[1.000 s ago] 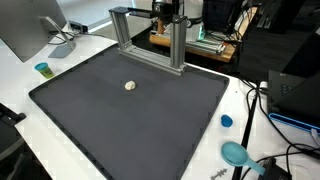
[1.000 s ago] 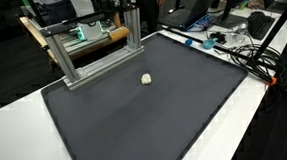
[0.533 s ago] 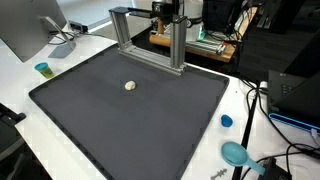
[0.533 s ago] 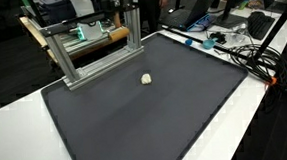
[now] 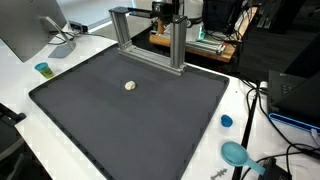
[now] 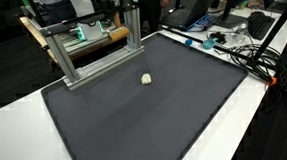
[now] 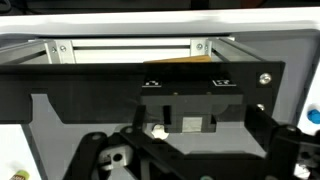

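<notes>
A small cream-white lump (image 5: 129, 86) lies on the black mat (image 5: 150, 120), a little towards the back; it also shows in the other exterior view (image 6: 146, 79). In the wrist view my gripper (image 7: 190, 160) comes in from the bottom, its dark fingers (image 7: 98, 152) spread wide with nothing between them. The lump (image 7: 158, 129) lies on the mat beyond and between the fingers, apart from them. I cannot make out the gripper clearly in either exterior view.
An aluminium frame (image 5: 150, 35) stands on the mat's back edge (image 6: 96, 48). A yellow-green cup (image 5: 42, 69) and a monitor (image 5: 25, 25) sit on the white table. A blue cap (image 5: 227, 121), a teal dish (image 5: 235, 153) and cables (image 6: 244, 52) lie at the other side.
</notes>
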{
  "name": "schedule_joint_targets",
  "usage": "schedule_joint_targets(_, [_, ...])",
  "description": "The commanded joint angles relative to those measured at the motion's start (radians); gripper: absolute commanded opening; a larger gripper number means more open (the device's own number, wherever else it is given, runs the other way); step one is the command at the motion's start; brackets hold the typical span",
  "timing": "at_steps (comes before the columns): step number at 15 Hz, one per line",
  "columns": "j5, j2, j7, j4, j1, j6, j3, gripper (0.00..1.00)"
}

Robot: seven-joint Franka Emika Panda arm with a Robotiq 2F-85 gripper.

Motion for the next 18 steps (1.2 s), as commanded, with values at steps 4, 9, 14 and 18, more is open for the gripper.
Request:
schedule_joint_targets(4, [-0.020, -0.011, -0.001, -0.017, 0.002, 0.024, 0.038, 1.00])
schedule_joint_targets(9, [0.017, 0.028, -0.003, 0.001, 0.004, 0.055, 0.015, 1.00])
schedule_joint_targets(14, [0.000, 0.024, 0.006, -0.001, -0.001, 0.043, 0.026, 1.00])
schedule_joint_targets(18, [0.003, 0.037, 0.030, -0.009, -0.006, 0.069, 0.033, 1.00])
